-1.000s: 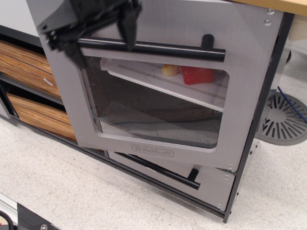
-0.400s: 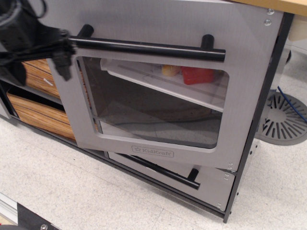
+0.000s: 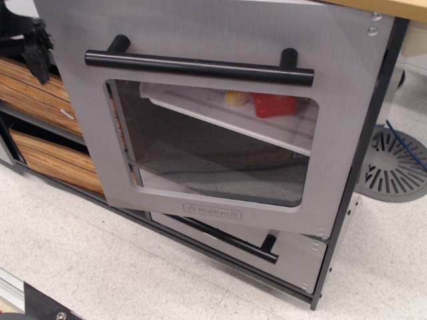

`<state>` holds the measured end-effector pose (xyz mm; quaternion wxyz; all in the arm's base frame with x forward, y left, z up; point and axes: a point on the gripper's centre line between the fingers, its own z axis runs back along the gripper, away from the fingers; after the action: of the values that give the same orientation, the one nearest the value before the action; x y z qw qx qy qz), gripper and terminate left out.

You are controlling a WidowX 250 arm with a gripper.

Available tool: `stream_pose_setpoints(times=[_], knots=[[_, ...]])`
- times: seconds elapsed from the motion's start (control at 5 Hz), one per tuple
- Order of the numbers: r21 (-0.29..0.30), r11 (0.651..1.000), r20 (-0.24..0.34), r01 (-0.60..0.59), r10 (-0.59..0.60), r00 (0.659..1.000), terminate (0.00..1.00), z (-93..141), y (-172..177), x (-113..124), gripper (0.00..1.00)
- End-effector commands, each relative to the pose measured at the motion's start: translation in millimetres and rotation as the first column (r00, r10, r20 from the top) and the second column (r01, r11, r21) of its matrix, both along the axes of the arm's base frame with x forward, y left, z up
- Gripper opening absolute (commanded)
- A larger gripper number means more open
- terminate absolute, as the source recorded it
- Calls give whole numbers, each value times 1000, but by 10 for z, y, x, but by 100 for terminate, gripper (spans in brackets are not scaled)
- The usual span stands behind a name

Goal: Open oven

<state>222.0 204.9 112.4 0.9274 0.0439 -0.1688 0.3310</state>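
The oven's brushed-silver door (image 3: 220,33) fills the middle of the view. Its long black bar handle (image 3: 200,67) runs across the top, above the clear rounded window (image 3: 213,157) and the KidKraft logo (image 3: 212,211). The door stands ajar, its left edge swung out from the cabinet and hinged on the right. Through the window I see a white shelf (image 3: 200,107) with a red item (image 3: 275,105) and a yellow item (image 3: 237,98). My black gripper (image 3: 30,47) is at the far left edge, clear of the handle and partly cut off. Its jaws are not distinguishable.
A smaller grey drawer (image 3: 297,257) with a shorter black handle (image 3: 227,237) sits under the door. Wood-grain drawers (image 3: 33,93) are to the left, behind my gripper. A grey slotted round base (image 3: 397,163) lies on the floor at right. A speckled floor (image 3: 133,273) lies in front.
My gripper has come off the left end of the bar handle and moved away to the left edge of the view. The door stays ajar in about the same position.
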Motion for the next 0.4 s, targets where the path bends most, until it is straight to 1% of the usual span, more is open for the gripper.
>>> stream_pose_setpoints(times=[0.0, 0.2], knots=[[120, 987, -6, -105, 107, 994, 0, 471, 610, 204, 100], [77, 968, 42, -240, 237, 971, 0, 600, 702, 337, 100]])
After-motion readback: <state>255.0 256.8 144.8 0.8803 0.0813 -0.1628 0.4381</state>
